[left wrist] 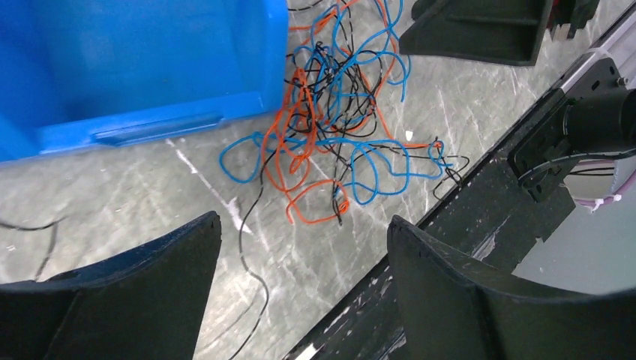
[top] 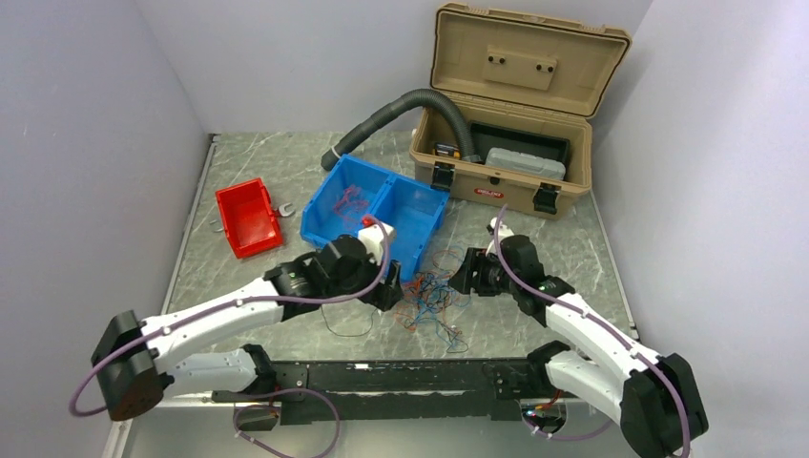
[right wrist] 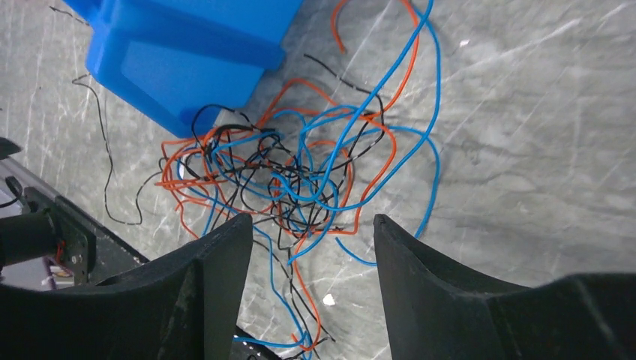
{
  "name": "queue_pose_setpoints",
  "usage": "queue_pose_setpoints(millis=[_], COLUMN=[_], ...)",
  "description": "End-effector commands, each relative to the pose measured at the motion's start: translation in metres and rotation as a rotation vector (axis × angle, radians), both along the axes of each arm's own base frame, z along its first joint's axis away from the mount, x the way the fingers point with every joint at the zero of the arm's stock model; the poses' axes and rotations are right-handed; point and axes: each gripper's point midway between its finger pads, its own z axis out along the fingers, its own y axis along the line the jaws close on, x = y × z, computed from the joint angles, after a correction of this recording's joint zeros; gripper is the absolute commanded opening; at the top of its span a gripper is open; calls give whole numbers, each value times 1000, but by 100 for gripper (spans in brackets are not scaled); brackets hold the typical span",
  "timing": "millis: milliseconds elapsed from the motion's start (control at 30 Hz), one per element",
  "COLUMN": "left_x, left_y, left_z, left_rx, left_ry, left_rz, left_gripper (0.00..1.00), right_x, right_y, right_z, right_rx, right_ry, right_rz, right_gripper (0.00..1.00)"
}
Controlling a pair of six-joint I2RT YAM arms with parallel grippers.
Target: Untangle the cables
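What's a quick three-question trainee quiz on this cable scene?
1. True or false: the left gripper and the right gripper are both shut on the tangle of thin red, blue and black cables.
2. What reaches into the open tan plastic toolbox? A) thick grey corrugated hose B) a robot arm C) a red cable
3. Fill in: the small red plastic bin stands on the ___ arm's side of the grey marbled table.
Key: 1 false, both stand open; 2 A; 3 left.
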Motion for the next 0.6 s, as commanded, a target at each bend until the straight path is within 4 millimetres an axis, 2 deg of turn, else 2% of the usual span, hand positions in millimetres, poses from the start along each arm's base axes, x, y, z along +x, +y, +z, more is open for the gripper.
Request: queue_pose_setpoints(millis=[0,100,300,433,567], left_x=[12,20,33,34,34], left_y=[-30,-38,-41,-45,-48], left_z=[-1,-20,-49,-66,-74], left_rx=[-76,-41,47,83,92], left_ry=[-8,23,63,91,98], left_rz=[24,49,109,113,119], left_gripper=[82,78,72,66,63], right_x=[-3,-10,-8,-2,4], right_y=[20,29,41,33,27], right_z=[-1,-14,-29,-36,-37], right_rx=[90,95,-1,-128,-172], right_ry=[-3,31,36,36,24], right_rz=[20,20,-2,-76,-130], right_gripper=[61,60,55,51,46])
